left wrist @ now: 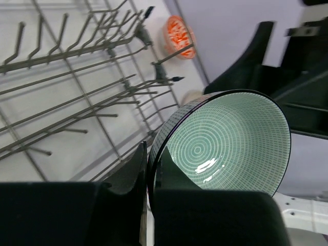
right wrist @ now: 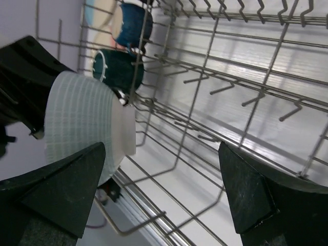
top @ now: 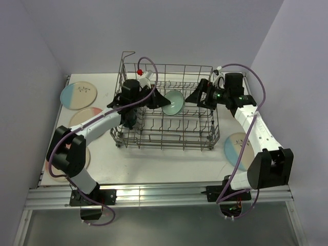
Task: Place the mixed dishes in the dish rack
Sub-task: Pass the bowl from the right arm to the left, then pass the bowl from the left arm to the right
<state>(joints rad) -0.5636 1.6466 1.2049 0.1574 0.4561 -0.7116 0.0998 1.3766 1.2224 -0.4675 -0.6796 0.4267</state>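
While L gripper (top: 160, 101) clamps rim of pale green round glazed bowl (top: 173, 101), on edge over grey metal wire dish rack (top: 169, 146), R gripper (top: 196, 95) gapes open just right of it.

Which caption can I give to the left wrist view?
Left hand pinching the rim of the pale green bowl, dish rack tines behind.

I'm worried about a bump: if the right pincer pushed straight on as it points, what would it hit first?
Probably the pale green bowl in the left pincer, close before the right pincer; beyond it the dish rack wires. Depth is unclear.
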